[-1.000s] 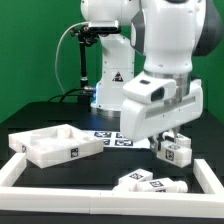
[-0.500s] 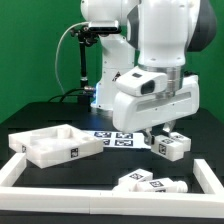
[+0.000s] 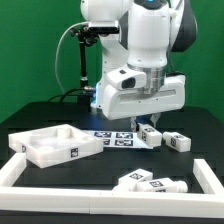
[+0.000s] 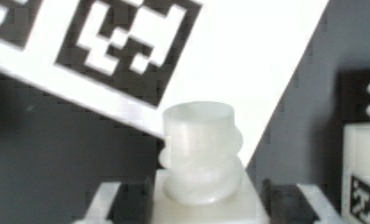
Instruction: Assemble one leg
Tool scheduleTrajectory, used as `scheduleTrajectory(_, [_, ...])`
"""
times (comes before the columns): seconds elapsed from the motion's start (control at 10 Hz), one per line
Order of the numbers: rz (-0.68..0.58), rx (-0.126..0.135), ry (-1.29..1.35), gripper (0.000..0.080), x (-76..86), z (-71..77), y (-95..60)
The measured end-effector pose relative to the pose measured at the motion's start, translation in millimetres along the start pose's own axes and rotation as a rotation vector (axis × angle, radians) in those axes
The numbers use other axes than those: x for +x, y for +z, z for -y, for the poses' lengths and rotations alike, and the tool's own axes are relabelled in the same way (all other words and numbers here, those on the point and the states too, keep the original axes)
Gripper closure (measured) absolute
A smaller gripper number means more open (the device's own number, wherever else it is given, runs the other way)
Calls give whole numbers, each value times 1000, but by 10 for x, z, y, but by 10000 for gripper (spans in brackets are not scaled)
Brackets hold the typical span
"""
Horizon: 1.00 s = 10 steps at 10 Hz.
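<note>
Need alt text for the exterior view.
A white Panda arm's gripper holds a white leg near the marker board. A white tray-shaped part lies on the exterior view's left; more legs lie in front.

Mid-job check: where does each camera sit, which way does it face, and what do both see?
Exterior view: off the arm, facing the robot's base across the table; arm and gripper show.
Wrist view: on the wrist, looking along the fingers at the gripped leg.
Shared: that leg and the marker board.

leg [image 4: 203, 150]: white matt plastic, smooth | arm shell [image 3: 152, 40]: glossy white plastic | table [image 3: 40, 115]: matt black
</note>
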State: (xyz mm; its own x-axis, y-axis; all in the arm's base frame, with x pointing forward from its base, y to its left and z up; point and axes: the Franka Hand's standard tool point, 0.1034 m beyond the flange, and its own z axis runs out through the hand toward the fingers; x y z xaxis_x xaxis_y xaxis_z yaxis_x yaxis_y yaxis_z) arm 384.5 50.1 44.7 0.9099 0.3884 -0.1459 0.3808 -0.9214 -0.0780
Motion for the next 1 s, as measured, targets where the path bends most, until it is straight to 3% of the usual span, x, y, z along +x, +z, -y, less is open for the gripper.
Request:
scheduleTrajectory(0.3, [-5, 1, 9, 512, -2, -10, 14])
scheduleTrajectory(0.5, [10, 16, 64, 512, -279, -7, 203])
scheduleTrajectory(0.6, [18, 17, 61, 512, -342, 26, 295])
scheduleTrajectory(1.0, [18, 18, 70, 512, -361, 51, 374])
